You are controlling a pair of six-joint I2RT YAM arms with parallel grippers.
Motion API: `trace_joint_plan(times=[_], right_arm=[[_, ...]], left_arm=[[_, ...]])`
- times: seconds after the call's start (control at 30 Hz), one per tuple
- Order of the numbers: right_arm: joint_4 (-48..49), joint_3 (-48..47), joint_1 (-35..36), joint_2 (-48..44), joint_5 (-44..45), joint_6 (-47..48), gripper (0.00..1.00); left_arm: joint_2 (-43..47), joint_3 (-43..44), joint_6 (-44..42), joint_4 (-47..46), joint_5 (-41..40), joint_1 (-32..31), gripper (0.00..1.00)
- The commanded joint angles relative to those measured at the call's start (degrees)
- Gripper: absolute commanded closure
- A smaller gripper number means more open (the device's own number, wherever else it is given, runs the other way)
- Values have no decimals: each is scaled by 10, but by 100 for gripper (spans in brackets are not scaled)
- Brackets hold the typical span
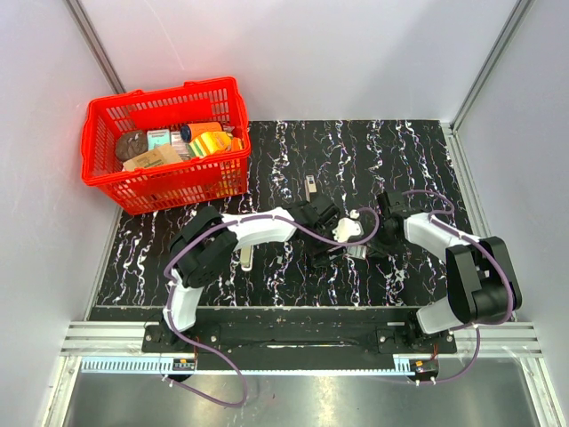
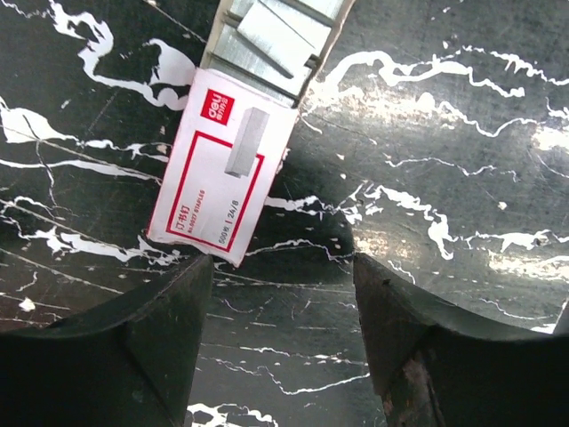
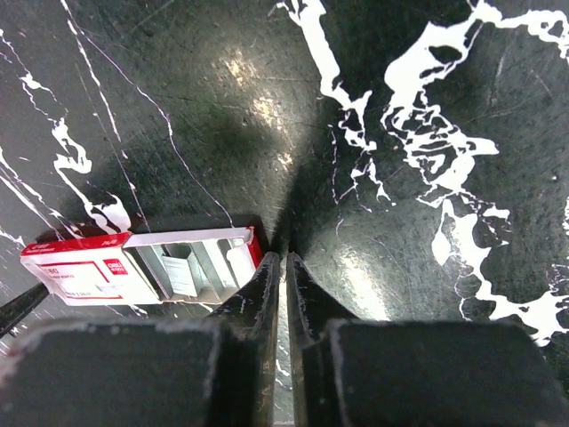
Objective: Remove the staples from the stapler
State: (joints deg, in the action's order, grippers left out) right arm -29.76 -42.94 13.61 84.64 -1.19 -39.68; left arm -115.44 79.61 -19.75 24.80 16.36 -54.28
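The stapler [image 1: 310,189], a small cream bar with a dark side, lies on the black marbled mat beyond both grippers. It shows only in the top view, and no staples can be made out in it. Nearer, between the grippers, lies a red-and-white staple box [image 2: 222,169] with its tray slid out, showing silver staple strips [image 2: 271,40]. My left gripper [image 2: 283,262] is open just short of the box's closed end, with only mat between its fingers. My right gripper [image 3: 285,258] is shut with nothing in it, tips beside the tray end of the box [image 3: 133,267].
A red basket [image 1: 98,169] with several packaged goods stands at the back left, half on the mat. Another cream bar [image 1: 246,253] lies under the left forearm. White walls close in the back and both sides. The mat's front edge runs near the arm bases.
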Motion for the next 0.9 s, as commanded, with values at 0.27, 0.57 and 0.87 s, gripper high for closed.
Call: trace_joint_plan(times=[0.27,0.57,0.87], right_arm=[[-62,-66,3,-20,55,58,83],[-69,-96,3,-26,66,70,77],[-61,-114,7,-42,83,70,75]], left_arm=[[149,1,8,37,0,61,16],[237,-121,-25,78,-47,124,7],[279,-208,24,110,-42,124,14]])
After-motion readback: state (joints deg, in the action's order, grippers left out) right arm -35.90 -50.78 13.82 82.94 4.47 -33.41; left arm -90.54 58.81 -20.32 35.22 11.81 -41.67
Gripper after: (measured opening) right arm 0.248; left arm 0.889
